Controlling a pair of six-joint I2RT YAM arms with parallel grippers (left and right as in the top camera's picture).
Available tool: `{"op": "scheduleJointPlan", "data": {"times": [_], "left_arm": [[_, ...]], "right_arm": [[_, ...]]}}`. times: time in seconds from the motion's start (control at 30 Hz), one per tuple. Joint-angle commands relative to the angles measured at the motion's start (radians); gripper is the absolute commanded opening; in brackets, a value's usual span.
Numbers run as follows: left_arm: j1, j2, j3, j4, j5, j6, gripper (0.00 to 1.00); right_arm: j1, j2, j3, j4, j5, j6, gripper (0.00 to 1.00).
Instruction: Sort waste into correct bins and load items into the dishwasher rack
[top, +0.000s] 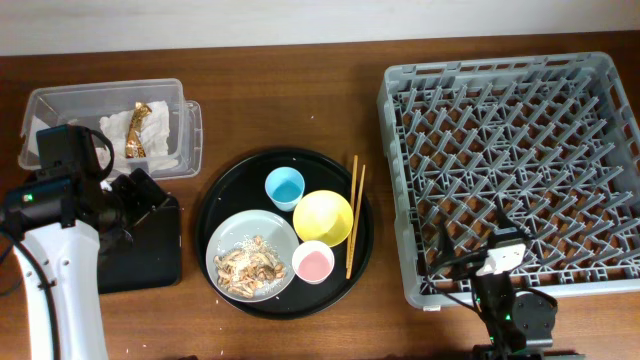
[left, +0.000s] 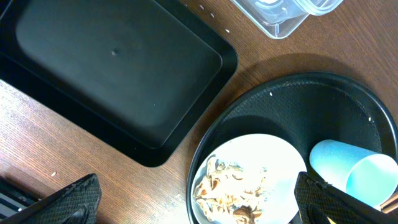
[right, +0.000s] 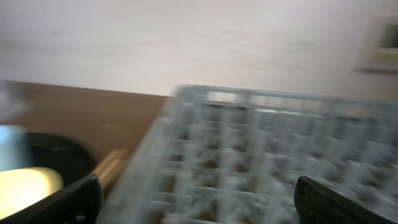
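The clear box (top: 105, 92) holds the white napkin (top: 115, 128) and gold-brown wrapper (top: 138, 128). The shallow black tray (top: 140, 260) lies below it. The grey plate (top: 232, 240) carries the tan food scraps (top: 250, 268), beside the blue cup (top: 284, 187), yellow bowl (top: 322, 217), pink cup (top: 313, 263) and chopsticks (top: 352, 215). The rack (top: 510, 150) stands at the right. My left gripper (top: 150, 200) is open and empty, above the edge of the shallow black tray (left: 118, 68). My right gripper (right: 196, 199) is open and empty at the rack's (right: 267, 155) front edge.
A large round black tray (top: 225, 200) in the middle of the wooden table holds the dishes. The right arm (top: 510, 300) sits at the table's front right. The right wrist view is blurred.
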Motion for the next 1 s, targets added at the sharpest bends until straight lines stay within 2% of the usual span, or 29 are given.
{"op": "scheduleJointPlan", "data": {"times": [0.0, 0.13, 0.3, 0.4, 0.47, 0.6, 0.67, 0.77, 0.87, 0.97], "left_arm": [[0.004, 0.002, -0.002, -0.002, -0.014, -0.016, 0.99], [0.004, 0.003, -0.002, -0.002, -0.014, -0.016, 0.99], [0.004, 0.003, -0.002, -0.002, -0.014, -0.016, 0.99], [0.004, 0.002, -0.002, -0.002, -0.014, -0.016, 0.99], [0.004, 0.003, -0.002, -0.002, -0.014, -0.016, 0.99], [0.004, 0.003, -0.002, -0.002, -0.014, -0.016, 0.99], [0.004, 0.003, -0.002, -0.002, -0.014, -0.016, 0.99], [0.004, 0.003, -0.002, -0.002, -0.014, -0.016, 0.99], [0.004, 0.003, -0.002, -0.002, -0.014, -0.016, 0.99], [0.004, 0.003, -0.002, -0.002, -0.014, -0.016, 0.99]], "right_arm": [[0.005, -0.006, -0.008, 0.037, -0.398, 0.071, 0.99], [0.005, -0.006, -0.008, 0.218, -0.532, 0.096, 0.99], [0.005, -0.006, -0.008, 0.589, -0.552, 0.487, 0.99], [0.005, -0.006, -0.005, 0.699, -0.549, 0.608, 0.99], [0.005, -0.005, 0.027, 0.689, -0.517, 0.671, 0.99], [0.005, 0.039, 0.195, 0.518, -0.477, 0.665, 0.98], [0.005, 0.127, 0.352, 0.312, -0.476, 0.595, 0.99], [0.006, 0.317, 0.579, 0.022, -0.508, 0.518, 0.99], [0.006, 0.602, 0.874, -0.221, -0.714, 0.447, 0.98], [0.016, 0.812, 1.092, -0.426, -0.798, 0.354, 0.98]]}}
